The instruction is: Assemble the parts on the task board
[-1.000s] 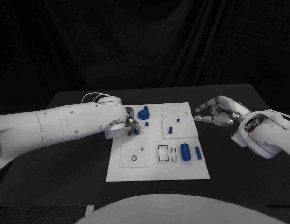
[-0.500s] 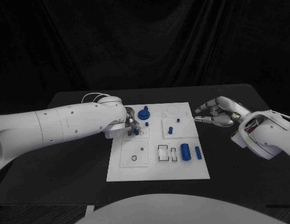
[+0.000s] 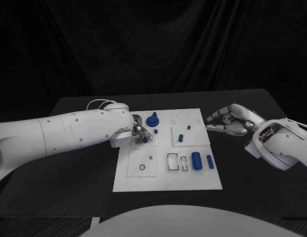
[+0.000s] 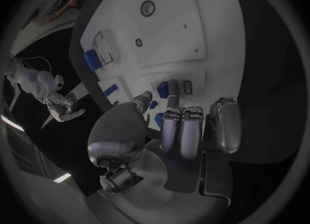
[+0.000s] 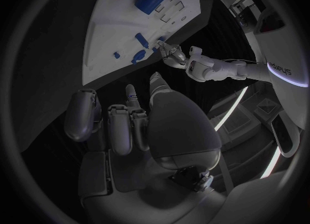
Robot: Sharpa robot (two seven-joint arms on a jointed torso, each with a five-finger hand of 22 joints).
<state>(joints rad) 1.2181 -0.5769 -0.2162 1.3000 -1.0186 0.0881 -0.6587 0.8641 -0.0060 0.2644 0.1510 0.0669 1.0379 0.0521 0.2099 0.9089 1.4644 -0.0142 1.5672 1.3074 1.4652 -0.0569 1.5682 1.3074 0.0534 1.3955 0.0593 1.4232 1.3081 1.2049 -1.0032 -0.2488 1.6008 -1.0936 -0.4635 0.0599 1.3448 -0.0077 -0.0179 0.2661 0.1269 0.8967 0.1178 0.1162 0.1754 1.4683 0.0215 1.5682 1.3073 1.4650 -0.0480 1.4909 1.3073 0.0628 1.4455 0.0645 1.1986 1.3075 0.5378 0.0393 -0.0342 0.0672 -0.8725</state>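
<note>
The white task board (image 3: 164, 175) lies in the middle of the table. My left hand (image 3: 139, 131) hovers over the board's upper left part, above a small blue part (image 4: 163, 89) beside a rectangular slot (image 4: 187, 86). A blue knob-shaped part (image 3: 152, 120) stands just beyond that hand. Two small blue pegs (image 3: 180, 138) sit in the upper right plate. A thick blue cylinder (image 3: 196, 161) and a thinner one (image 3: 209, 161) lie lower right. My right hand (image 3: 228, 121) hovers off the board's right edge, fingers curled in, holding nothing.
The black table (image 3: 75, 187) runs wide around the board on every side. A plate with round holes (image 3: 143, 163) takes up the board's lower left, with rectangular outlines to its right. Dark curtains hang behind the table.
The right hand has drifted very slightly nearer the board's edge. The left hand and the parts stay where they were.
</note>
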